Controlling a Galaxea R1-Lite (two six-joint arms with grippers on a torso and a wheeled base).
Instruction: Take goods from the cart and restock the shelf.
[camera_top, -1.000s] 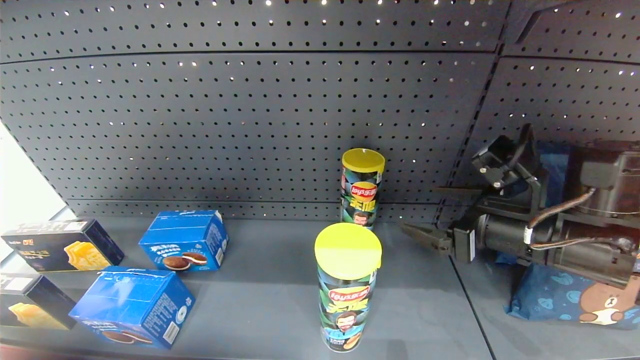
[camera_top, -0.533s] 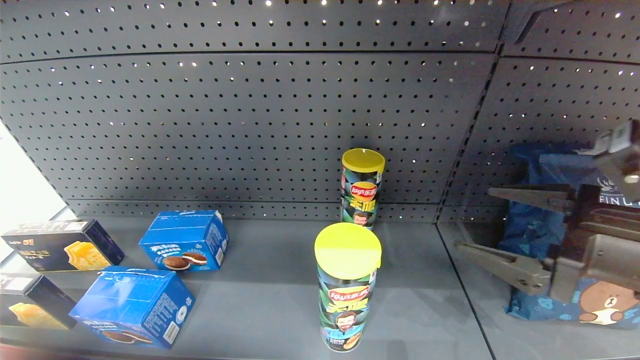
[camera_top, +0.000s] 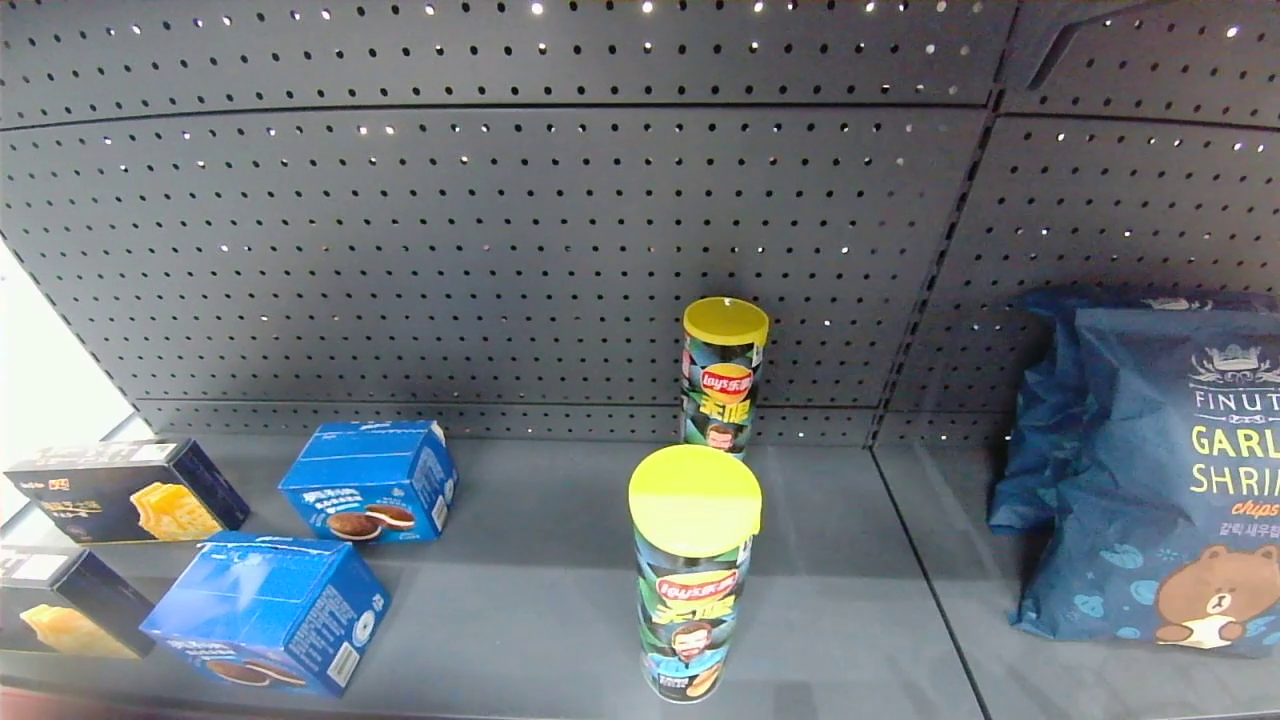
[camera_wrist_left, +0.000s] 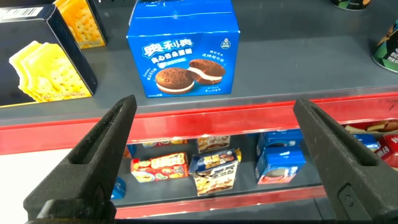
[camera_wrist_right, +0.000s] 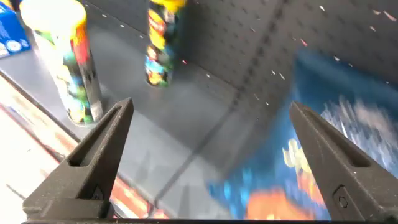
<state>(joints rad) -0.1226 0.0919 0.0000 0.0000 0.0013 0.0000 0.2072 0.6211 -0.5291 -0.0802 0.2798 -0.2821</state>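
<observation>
Both arms are holding their fingers spread before the shelf (camera_top: 540, 600).

The left gripper (camera_wrist_left: 214, 102) is facing the red front edge (camera_wrist_left: 249, 107) with its fingers set wide apart; a blue cookie box (camera_wrist_left: 183, 53) is sitting just behind that edge, beside a dark cracker box (camera_wrist_left: 43, 62). The right gripper (camera_wrist_right: 211, 106), equally spread, is pointing at the deck between the front chip can (camera_top: 693, 580) and the blue chip bags (camera_top: 1150, 480). Both cans are standing upright and apart, the rear chip can (camera_top: 724, 380) resting against the pegboard panel (camera_top: 500, 250).
</observation>
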